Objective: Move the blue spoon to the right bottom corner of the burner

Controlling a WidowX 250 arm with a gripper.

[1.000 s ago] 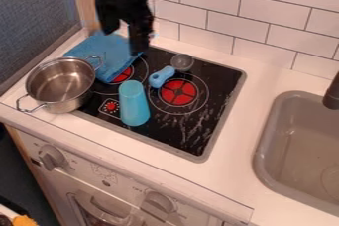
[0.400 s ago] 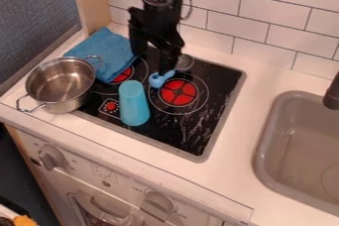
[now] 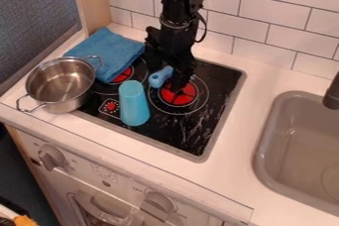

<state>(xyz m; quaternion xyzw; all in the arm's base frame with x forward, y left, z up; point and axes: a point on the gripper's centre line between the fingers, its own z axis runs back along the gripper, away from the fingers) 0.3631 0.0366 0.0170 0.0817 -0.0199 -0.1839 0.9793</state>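
Observation:
The gripper [image 3: 168, 73] hangs low over the back of the stove, its fingers apart, one at the upper left of the blue spoon and the other to its right. The spoon's blue handle [image 3: 159, 78] lies on the black cooktop [image 3: 198, 133], just left of the right burner [image 3: 178, 94]. The spoon's bowl end is hidden behind the gripper, and the right finger covers part of the red burner centre.
A blue cylinder [image 3: 134, 103] stands in front of the spoon, left of the right burner. A steel pot [image 3: 61, 85] is at the cooktop's left edge, with a blue cloth [image 3: 108, 54] behind it. The sink [image 3: 298, 145] is at the right.
The gripper has come down and to the right from above the cloth, over the spoon, and now covers its bowl end. The spoon's handle has hardly moved.

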